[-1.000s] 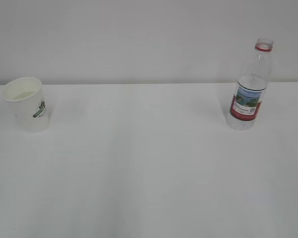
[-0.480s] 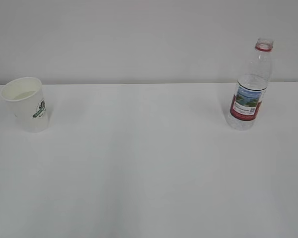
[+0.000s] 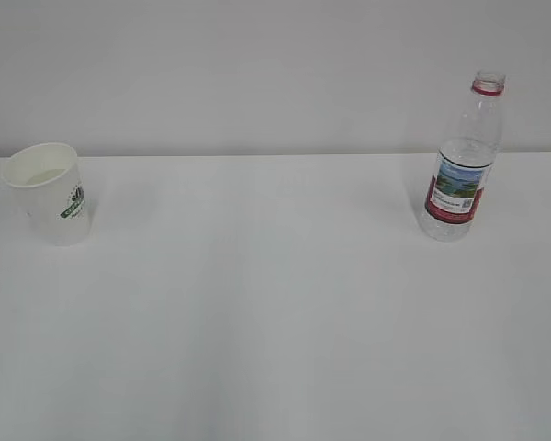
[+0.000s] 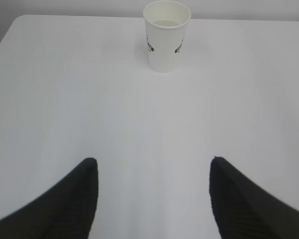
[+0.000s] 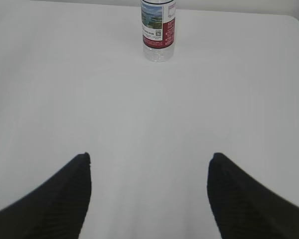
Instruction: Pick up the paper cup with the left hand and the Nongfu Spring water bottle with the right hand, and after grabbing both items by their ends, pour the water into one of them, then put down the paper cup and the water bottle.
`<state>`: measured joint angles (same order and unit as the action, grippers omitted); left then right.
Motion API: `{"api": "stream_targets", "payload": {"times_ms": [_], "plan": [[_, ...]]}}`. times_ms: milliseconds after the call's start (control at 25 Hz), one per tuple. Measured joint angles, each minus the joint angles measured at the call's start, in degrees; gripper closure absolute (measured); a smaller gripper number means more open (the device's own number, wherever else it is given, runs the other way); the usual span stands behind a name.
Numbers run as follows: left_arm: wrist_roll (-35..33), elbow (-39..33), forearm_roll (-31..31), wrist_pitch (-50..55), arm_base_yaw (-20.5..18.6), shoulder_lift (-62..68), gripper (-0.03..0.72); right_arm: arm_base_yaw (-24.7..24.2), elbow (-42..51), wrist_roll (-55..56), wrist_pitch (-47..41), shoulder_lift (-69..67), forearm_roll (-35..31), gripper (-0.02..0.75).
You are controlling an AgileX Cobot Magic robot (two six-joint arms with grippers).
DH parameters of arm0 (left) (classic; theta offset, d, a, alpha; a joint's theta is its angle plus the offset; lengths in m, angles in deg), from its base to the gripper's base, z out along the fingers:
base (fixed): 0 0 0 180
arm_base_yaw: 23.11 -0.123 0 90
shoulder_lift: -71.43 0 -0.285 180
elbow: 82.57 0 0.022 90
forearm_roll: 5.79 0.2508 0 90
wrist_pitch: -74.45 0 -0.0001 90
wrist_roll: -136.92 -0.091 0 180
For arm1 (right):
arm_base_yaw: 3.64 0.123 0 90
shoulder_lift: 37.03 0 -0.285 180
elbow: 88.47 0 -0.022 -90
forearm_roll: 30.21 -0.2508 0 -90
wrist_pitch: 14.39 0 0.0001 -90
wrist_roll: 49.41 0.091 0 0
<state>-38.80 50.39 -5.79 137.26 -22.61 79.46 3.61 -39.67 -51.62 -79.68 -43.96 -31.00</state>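
The white paper cup (image 3: 50,193) with a green logo stands upright at the table's far left; a pale pool of water shows inside it (image 4: 166,22). The Nongfu Spring water bottle (image 3: 462,161), uncapped with a red neck ring, stands upright at the right. In the left wrist view the cup (image 4: 166,37) is far ahead of my left gripper (image 4: 153,162), which is open and empty. In the right wrist view the bottle (image 5: 159,30) stands far ahead of my right gripper (image 5: 149,157), also open and empty. Neither arm appears in the exterior view.
The white table (image 3: 275,312) runs back to a plain pale wall. Its rounded left corner (image 4: 15,22) shows in the left wrist view and its right corner (image 5: 294,20) in the right wrist view.
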Motion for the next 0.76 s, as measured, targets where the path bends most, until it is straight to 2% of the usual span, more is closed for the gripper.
{"api": "stream_targets", "payload": {"times_ms": [760], "plan": [[0.0,0.0,0.0,0.0,0.0,0.0,0.181,0.0,0.0,0.1,-0.1,0.0,0.0,0.188]]}}
